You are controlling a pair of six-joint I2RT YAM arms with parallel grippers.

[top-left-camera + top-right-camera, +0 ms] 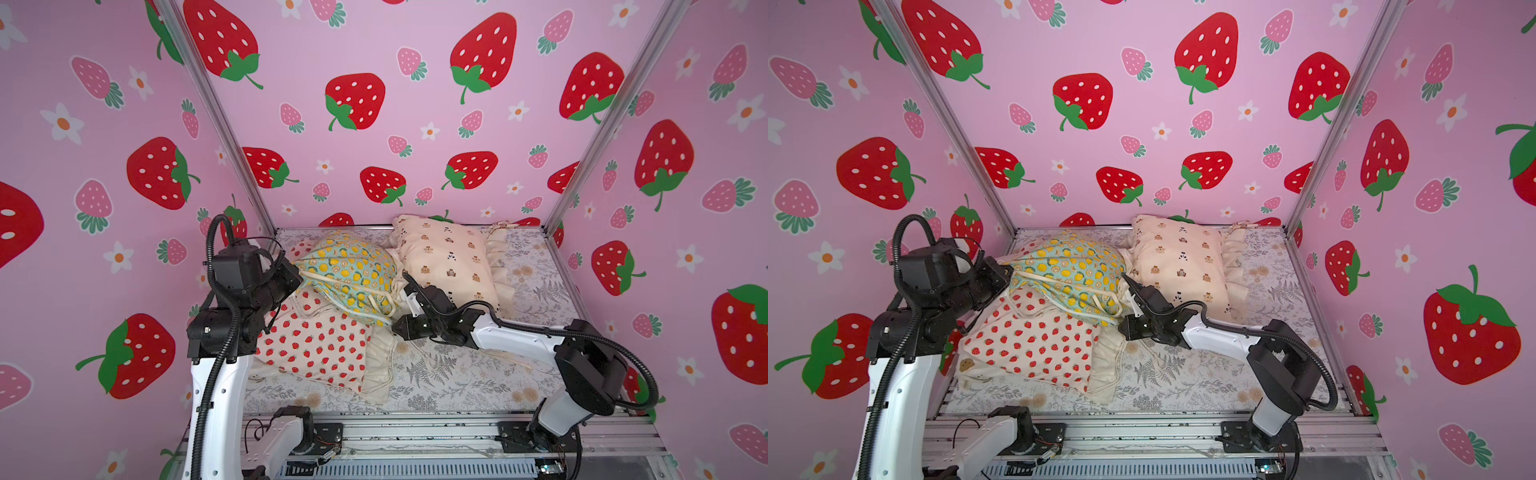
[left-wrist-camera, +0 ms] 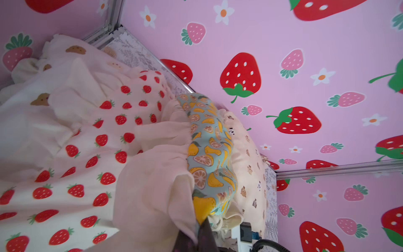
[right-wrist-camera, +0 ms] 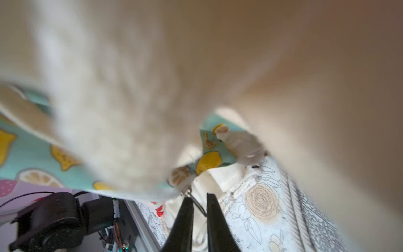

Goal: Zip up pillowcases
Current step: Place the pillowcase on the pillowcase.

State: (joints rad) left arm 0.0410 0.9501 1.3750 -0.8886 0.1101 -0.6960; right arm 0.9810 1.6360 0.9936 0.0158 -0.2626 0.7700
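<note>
there were four pillowcases: one lemon pillowcase [image 1: 349, 268], one strawberry pillowcase [image 1: 320, 345], one tiny-bear pillowcase [image 1: 449, 257] and one cookie pillowcase [image 1: 973, 371], of which only a corner showed in a top view. there was one fern sheet [image 1: 457, 374]. there were two arms, a left arm [image 1: 224, 374] and a right arm [image 1: 519, 336], and three walls [image 1: 374, 104].

Left arm [image 1: 235, 386], mine to drive: lower link upright, elbow high, wrist folded over and pointing inward across the bench.
Left gripper [image 2: 194, 233]: I see only dark finger stubs; jaw gap unreadable.
Right arm [image 1: 519, 338]: stretched low, wrist angled inward.
Right gripper [image 3: 199, 196]: jaws slightly parted, tips near parallel.
</note>
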